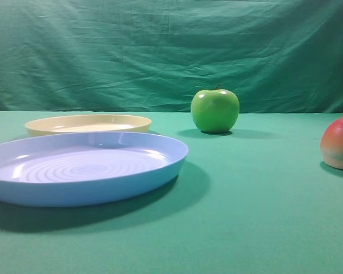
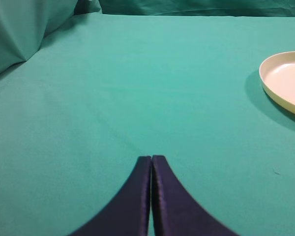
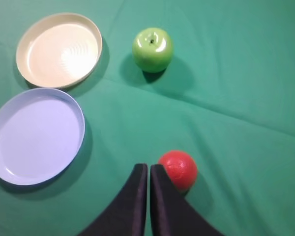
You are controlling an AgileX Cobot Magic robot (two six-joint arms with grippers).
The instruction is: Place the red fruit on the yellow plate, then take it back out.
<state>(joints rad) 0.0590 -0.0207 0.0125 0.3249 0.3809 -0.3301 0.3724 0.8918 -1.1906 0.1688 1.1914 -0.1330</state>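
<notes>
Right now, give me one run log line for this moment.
red fruit: on cloth, beside right gripper, ungrasped | yellow plate: empty | right jaws: shut | left gripper: shut, empty

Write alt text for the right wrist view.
The shut right gripper hangs above green cloth, the red fruit just right of its tips, ungrasped. Beyond lie a blue plate, the empty yellow plate and a green apple.

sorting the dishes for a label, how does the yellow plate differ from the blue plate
The yellow plate is pale cream-yellow; the blue plate is light blue. The yellow plate looks smaller across than the blue plate. In the high view the yellow plate sits behind the blue plate, farther from the camera. Both are shallow, round, low-rimmed, empty, flat on the green cloth, with concentric rings inside.
</notes>
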